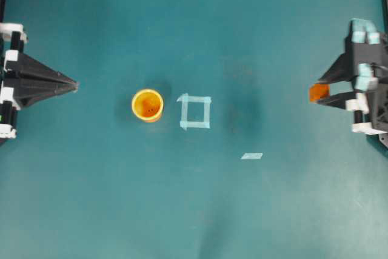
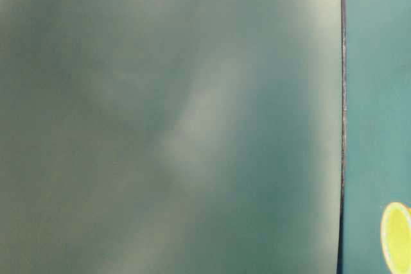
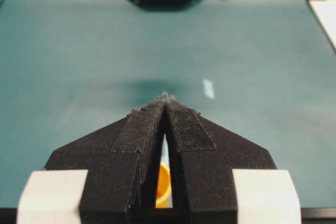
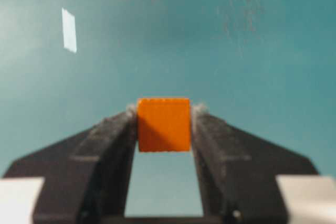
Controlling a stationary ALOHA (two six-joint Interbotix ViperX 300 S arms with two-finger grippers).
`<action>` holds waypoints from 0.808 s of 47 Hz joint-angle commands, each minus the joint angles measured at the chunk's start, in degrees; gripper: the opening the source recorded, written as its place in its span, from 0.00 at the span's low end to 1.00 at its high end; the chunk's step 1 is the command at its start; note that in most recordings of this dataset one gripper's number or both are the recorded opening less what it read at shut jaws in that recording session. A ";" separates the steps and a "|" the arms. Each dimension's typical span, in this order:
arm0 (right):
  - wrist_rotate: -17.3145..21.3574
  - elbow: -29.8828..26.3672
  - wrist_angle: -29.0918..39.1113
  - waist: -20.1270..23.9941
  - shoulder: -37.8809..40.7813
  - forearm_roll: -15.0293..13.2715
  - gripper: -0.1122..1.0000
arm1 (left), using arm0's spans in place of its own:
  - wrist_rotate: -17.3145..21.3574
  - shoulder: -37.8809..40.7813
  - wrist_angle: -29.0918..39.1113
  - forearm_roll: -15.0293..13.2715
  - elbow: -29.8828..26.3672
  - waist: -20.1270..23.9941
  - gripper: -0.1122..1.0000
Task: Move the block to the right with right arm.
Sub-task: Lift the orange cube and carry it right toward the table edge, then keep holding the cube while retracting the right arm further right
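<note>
Already the block [image 4: 163, 124] sits between my fingertips, pinched at its two sides by my right gripper [image 1: 319, 93], and in the overhead view it shows as an orange patch at my tips, far over on the right side of the table [image 1: 200, 210]. Ahead of my fingers lie the taped square [image 1: 195, 112] and, beyond it, the yellow-orange cup [image 1: 147, 105]; both are well apart from me now, and a lone strip of tape [image 1: 251, 156] lies between us, off to one side. I judge the carrying still under way: the block is on the move at the right in this view. It hangs well clear of the table, so what I reckon is left is to finish carrying it, set it down, part my fingers and draw back. My left gripper [image 1: 71, 84] is idle at the opposite edge, its fingers pressed together on nothing.
</note>
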 commanded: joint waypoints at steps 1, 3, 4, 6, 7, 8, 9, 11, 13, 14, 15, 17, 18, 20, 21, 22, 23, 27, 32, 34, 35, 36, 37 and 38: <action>0.35 -0.70 2.46 0.09 -1.85 0.18 0.46 | 0.00 0.35 -0.18 0.09 -1.67 -0.09 0.10; 0.53 -0.62 4.13 0.09 -2.99 0.18 0.46 | 0.09 0.35 -0.09 0.09 -1.67 -0.09 0.10; 0.70 -0.53 4.75 0.09 -3.43 0.18 0.46 | 0.09 0.35 -0.09 0.09 -1.58 -0.09 0.10; 0.88 -0.44 5.71 0.09 -4.31 0.18 0.46 | 0.00 0.26 0.00 0.09 -1.58 -0.09 0.10; 0.97 -0.44 6.24 0.09 -4.66 0.18 0.46 | 0.09 0.35 0.00 0.09 -1.67 -0.09 0.10; 1.05 -0.35 6.77 0.09 -5.01 0.18 0.46 | 0.00 0.26 0.00 0.09 -1.67 -0.09 0.10; 1.23 -0.26 7.47 0.09 -5.62 0.26 0.46 | 0.09 0.35 0.00 0.09 -1.67 -0.09 0.10; 1.49 -0.09 8.35 0.09 -6.50 0.44 0.46 | 0.00 0.35 0.00 0.09 -1.67 0.00 0.10; 1.76 0.18 9.23 0.09 -7.29 0.70 0.46 | 0.09 0.26 0.00 0.09 -1.67 -0.09 0.10; 1.85 0.35 9.58 0.09 -7.65 0.88 0.46 | 0.00 0.26 0.00 0.09 -1.67 -0.09 0.10; 1.93 0.44 9.93 0.18 -8.00 0.97 0.46 | 0.00 0.26 0.00 0.09 -1.58 -0.09 0.10; 2.02 0.88 10.90 0.09 -9.05 1.23 0.46 | 0.00 0.35 0.00 0.18 -1.67 0.00 0.10; 2.02 1.05 11.25 0.09 -9.40 1.41 0.46 | 0.00 0.35 0.00 0.09 -1.67 -0.09 0.10; 2.02 1.41 12.04 0.09 -10.20 1.76 0.46 | 0.09 0.35 0.00 0.09 -1.67 -0.09 0.10; 2.02 1.49 12.39 0.09 -10.63 1.93 0.46 | 0.00 0.26 0.00 0.09 -1.67 -0.09 0.10; 2.02 1.67 12.74 0.09 -10.99 2.11 0.46 | 0.00 0.26 0.00 0.09 -1.67 -0.09 0.10; 2.02 1.85 13.18 0.09 -11.34 2.20 0.46 | 0.09 0.26 0.00 0.18 -1.67 -0.09 0.10; 2.11 2.46 14.77 0.09 -13.10 3.16 0.46 | 0.00 0.35 0.00 0.09 -1.67 -0.09 0.10; 2.11 2.72 17.05 0.09 -15.12 4.04 0.46 | 0.09 0.26 0.00 0.18 -1.67 -0.09 0.10; 2.11 2.81 17.93 0.09 -15.91 4.22 0.46 | 0.09 0.26 0.00 0.09 -1.58 -0.09 0.10; 2.11 2.81 18.37 0.09 -16.26 4.22 0.46 | 0.00 0.26 0.00 0.09 -1.67 0.00 0.10; 2.11 2.72 18.72 0.09 -16.61 4.22 0.46 | 0.00 0.26 0.00 0.09 -1.67 -0.09 0.10; 2.20 2.72 19.16 0.09 -16.88 4.22 0.46 | 0.09 0.26 0.00 0.09 -1.67 -0.09 0.10; 2.29 2.72 19.60 0.09 -17.23 4.22 0.46 | 0.09 0.26 0.00 0.09 -1.58 -0.09 0.10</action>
